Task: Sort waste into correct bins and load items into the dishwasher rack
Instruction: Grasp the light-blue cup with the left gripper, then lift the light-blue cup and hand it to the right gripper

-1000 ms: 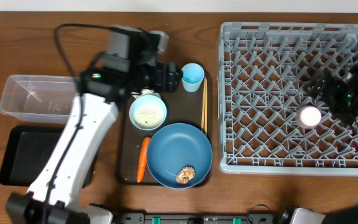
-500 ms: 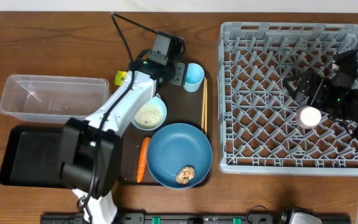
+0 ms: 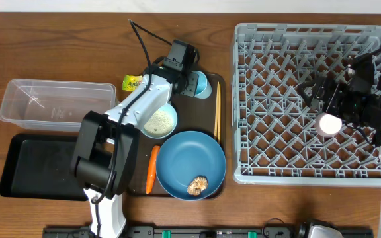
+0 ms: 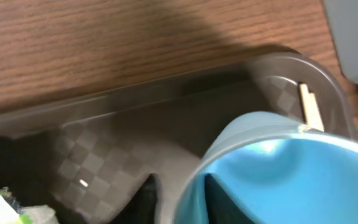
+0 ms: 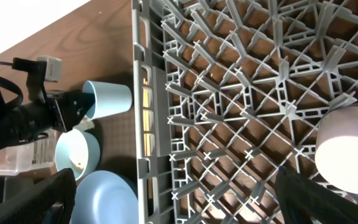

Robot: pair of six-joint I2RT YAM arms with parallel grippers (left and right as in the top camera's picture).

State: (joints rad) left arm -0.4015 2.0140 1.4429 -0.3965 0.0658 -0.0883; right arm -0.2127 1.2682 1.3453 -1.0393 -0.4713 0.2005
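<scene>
My left gripper (image 3: 192, 82) is shut on the light-blue cup (image 3: 202, 83) at the back of the serving tray. One finger (image 4: 146, 198) sits outside the rim and the other inside the cup (image 4: 291, 174). The pink cup (image 3: 329, 123) stands upside down in the grey dishwasher rack (image 3: 270, 39). My right gripper (image 3: 324, 99) hovers open just above and left of it, its fingers (image 5: 48, 199) wide apart and holding nothing. A blue plate (image 3: 190, 162) carries a brown food lump (image 3: 197, 186).
On the dark-brown serving tray (image 3: 136, 182) lie a carrot (image 3: 152, 168), a white bowl of rice (image 3: 159, 121) and chopsticks (image 3: 217, 109). A yellow-green wrapper (image 3: 132, 82) lies on the table behind it. The clear tub (image 3: 55, 104) and black tray (image 3: 35, 165) sit at the left.
My left arm has stretched out to the light-blue cup and its jaws have closed over the rim. The right gripper has drifted slightly left above the rack, still open.
</scene>
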